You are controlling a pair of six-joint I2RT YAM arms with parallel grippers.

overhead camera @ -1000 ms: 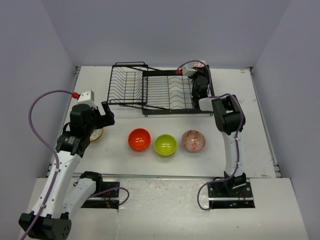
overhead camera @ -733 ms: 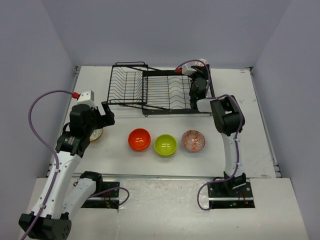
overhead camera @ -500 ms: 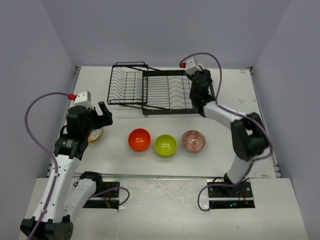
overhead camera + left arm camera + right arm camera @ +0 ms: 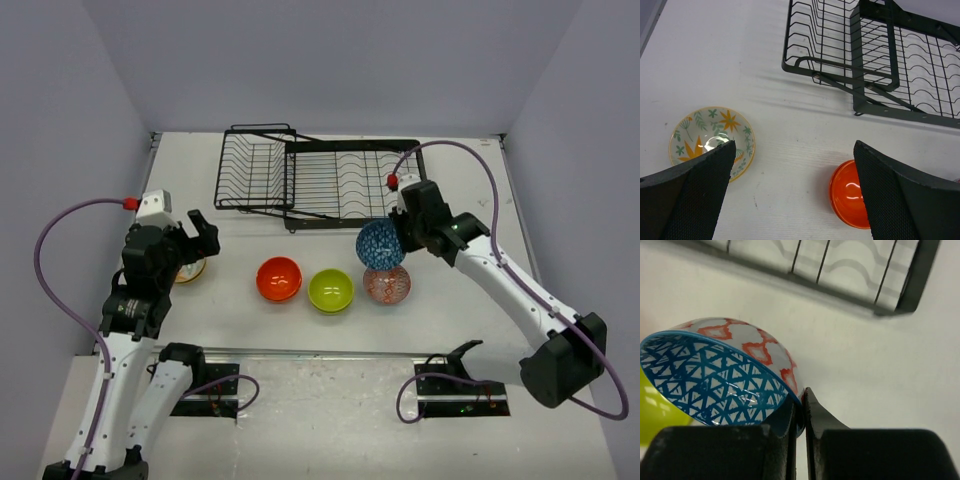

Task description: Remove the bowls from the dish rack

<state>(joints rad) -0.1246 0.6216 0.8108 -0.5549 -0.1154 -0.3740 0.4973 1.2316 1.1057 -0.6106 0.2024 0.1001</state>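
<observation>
- The dish rack [image 4: 320, 185] stands along the far edge of the desk [image 4: 500, 300]. No bowl is seen in either of its sections from above.
- A blue-patterned bowl [image 4: 715, 385] is pinched by its rim in the right gripper [image 4: 801, 405], whose jaws are closed on it. It is held tilted in front of the rack, partly over the red-patterned bowl [image 4: 390, 286].
- Four bowls are already set on the desk: the floral bowl [image 4: 712, 140] near the left edge, then the orange bowl [image 4: 279, 278], the green bowl [image 4: 331, 290] and the red-patterned bowl in a row.
- The left gripper [image 4: 792, 165] is spread wide with nothing held, above the desk between the floral and orange bowls.
- The task is judged nearly done: only the setting down of the blue-patterned bowl appears to be left.
</observation>
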